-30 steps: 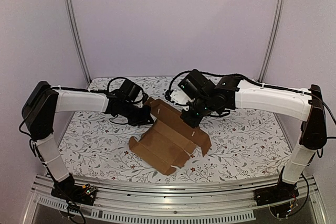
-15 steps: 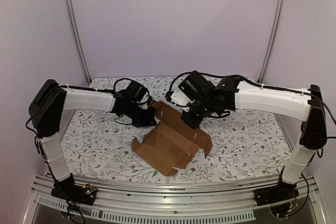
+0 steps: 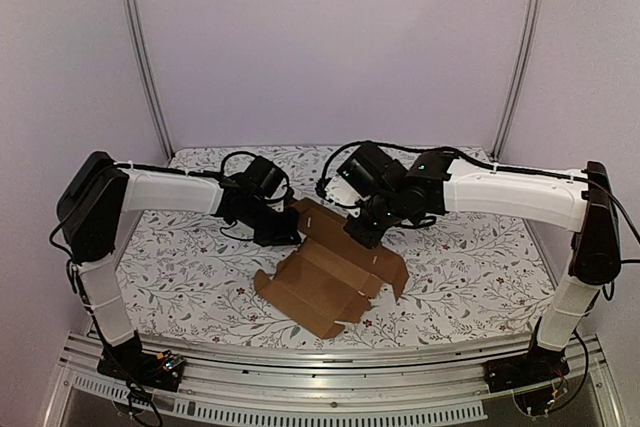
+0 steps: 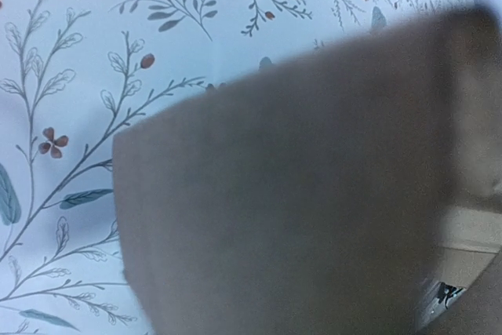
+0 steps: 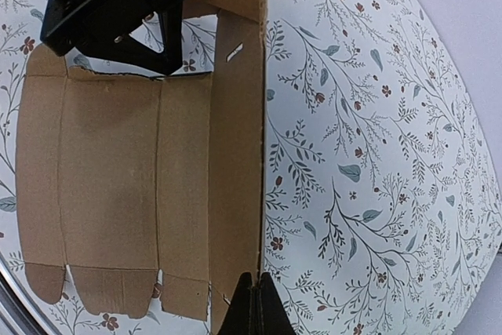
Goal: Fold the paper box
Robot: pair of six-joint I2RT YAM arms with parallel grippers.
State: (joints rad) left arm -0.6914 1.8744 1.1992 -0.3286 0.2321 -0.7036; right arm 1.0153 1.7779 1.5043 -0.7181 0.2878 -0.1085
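The paper box [image 3: 320, 282] is a plain brown die-cut sheet, partly folded, lying mid-table with its far panel raised. My right gripper [image 3: 366, 235] is shut on the far edge of that raised panel; in the right wrist view its black fingertips [image 5: 252, 304] pinch the panel's edge, and the creased panels [image 5: 133, 178] lie to the left. My left gripper [image 3: 283, 235] is against the box's far left flap and also shows in the right wrist view [image 5: 161, 56]. In the left wrist view blurred cardboard [image 4: 298, 194] hides its fingers.
The table is covered by a floral white cloth [image 3: 180, 277]. Metal posts [image 3: 140, 47] [image 3: 522, 47] stand at the back corners in front of lilac walls. An aluminium rail [image 3: 330, 387] with the arm bases runs along the near edge.
My left gripper has moved right, in against the box's far left flap. The box has shifted slightly right, and my right gripper has moved a little with it.
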